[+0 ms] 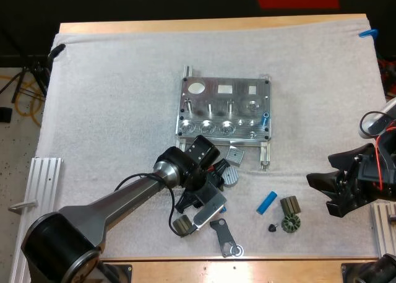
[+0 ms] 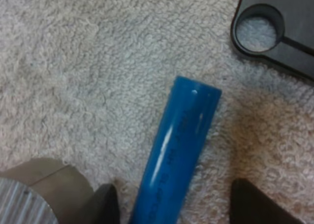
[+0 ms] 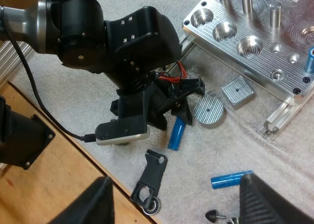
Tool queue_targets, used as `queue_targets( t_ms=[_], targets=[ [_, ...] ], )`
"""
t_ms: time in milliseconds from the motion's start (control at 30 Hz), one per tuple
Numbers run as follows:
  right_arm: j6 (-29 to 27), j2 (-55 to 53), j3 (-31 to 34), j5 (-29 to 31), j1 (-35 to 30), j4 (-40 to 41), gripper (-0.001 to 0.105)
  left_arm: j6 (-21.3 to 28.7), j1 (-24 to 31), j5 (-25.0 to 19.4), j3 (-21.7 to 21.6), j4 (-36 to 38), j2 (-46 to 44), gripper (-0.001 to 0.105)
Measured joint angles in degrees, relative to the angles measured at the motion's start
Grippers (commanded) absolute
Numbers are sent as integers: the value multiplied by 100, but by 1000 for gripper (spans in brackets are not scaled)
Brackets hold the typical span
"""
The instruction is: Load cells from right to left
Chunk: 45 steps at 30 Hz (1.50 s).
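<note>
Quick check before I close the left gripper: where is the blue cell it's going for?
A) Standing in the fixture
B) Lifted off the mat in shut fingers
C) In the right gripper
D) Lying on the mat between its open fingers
D: in the left wrist view the blue cell lies flat on the white mat, and the left gripper has its fingers apart on either side of it.

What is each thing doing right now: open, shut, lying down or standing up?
left gripper: open, around the near blue cylinder.
near blue cylinder: lying on the mat, not gripped.
loose blue cylinder: lying on the mat.
metal fixture: lying flat, big round pockets empty.
loaded blue cylinder: standing upright in the metal fixture.
right gripper: open, holding nothing.
</note>
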Motion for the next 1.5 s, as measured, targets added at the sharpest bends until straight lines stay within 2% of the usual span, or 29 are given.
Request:
queue_targets(
  t_ms=[33, 67, 133, 233, 367, 467, 700, 867, 933, 1033, 1167, 1267, 1500],
  targets=[
    [-13, 0, 0, 0, 0, 0, 55, 0, 0, 0, 0, 0, 0, 35],
    [-13, 0, 0, 0, 0, 0, 55, 0, 0, 0, 0, 0, 0, 33],
    [-13, 0, 0, 0, 0, 0, 55, 0, 0, 0, 0, 0, 0, 18],
    [-13, 0, 0, 0, 0, 0, 55, 0, 0, 0, 0, 54, 0, 8],
    [-73, 0, 0, 0, 0, 0, 55, -23, 0, 0, 0, 263, 0, 7],
    [-114, 0, 0, 58, 0, 0, 55, -235, 0, 14, 0, 462, -60, 7],
    [-124, 0, 0, 226, 0, 0, 55, -1227, 0, 3, 15, 625, -798, 7],
    [312, 0, 0, 361, 0, -44, 55, -1891, 0, 3, 15, 640, -1354, 7],
    [454, 0, 0, 364, 0, -109, 55, -2343, 0, 3, 15, 640, -1626, 7],
    [725, 0, 36, 342, 0, -294, 55, -2755, 0, 3, 15, 640, -1993, 7],
    [1028, -15, 324, -43, 0, -661, 55, -2869, 0, 3, 15, 640, -2469, 7],
    [1348, -15, 761, -444, 0, -1022, 55, -2880, 0, 3, 15, 640, -2822, 7],
    [2158, -1, 1800, -1504, 0, -2180, 55, -3272, 0, 3, 15, 640, -3564, 7]
  ],
)
